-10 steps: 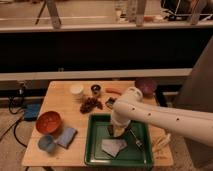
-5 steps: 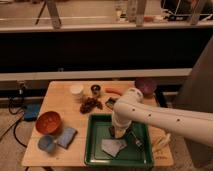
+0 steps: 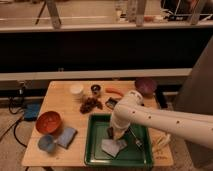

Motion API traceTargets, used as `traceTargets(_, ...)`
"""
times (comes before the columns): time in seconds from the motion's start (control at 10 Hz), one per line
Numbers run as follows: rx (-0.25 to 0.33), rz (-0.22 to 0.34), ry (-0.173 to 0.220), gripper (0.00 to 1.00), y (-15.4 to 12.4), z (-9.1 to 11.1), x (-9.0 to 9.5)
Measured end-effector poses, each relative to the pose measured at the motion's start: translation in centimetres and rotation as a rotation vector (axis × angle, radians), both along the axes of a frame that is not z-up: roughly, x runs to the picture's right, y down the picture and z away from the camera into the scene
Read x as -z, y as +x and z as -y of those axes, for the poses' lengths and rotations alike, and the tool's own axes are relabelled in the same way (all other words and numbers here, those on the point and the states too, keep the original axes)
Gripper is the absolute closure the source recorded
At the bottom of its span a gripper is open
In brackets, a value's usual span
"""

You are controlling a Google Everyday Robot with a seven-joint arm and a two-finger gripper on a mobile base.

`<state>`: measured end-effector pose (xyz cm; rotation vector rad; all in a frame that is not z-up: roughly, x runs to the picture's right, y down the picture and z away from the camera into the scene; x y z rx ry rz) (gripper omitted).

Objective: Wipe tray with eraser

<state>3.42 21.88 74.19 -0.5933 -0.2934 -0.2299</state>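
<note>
The green tray [image 3: 95,154] lies at the front middle of the wooden table. My gripper [image 3: 112,133] reaches down over the tray's left half, well above its floor, at the end of my white arm [image 3: 150,117], which comes in from the right. A small dark shape [image 3: 109,131] sits at the gripper's tip; I cannot tell whether it is the eraser. A grey folded cloth [image 3: 112,148] lies in the tray just in front of the gripper. A fork [image 3: 136,141] lies in the tray to its right.
Left of the tray are a red bowl [image 3: 48,122], a blue cup [image 3: 46,143] and a blue-grey sponge [image 3: 66,137]. Behind the tray are a white cup [image 3: 76,90], a small tin [image 3: 95,90], a brown heap [image 3: 90,104], a small dark item [image 3: 111,103], a carrot [image 3: 114,92] and a purple bowl [image 3: 145,86].
</note>
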Motion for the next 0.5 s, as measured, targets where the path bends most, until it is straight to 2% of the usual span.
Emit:
traceTargets(0.2, 0.017, 0.013, 0.009, 1.00, -0.9, -0.2, -0.2)
traceTargets(0.5, 0.047, 0.022, -0.009, 1.00, -2.4, -0.4, -1.3)
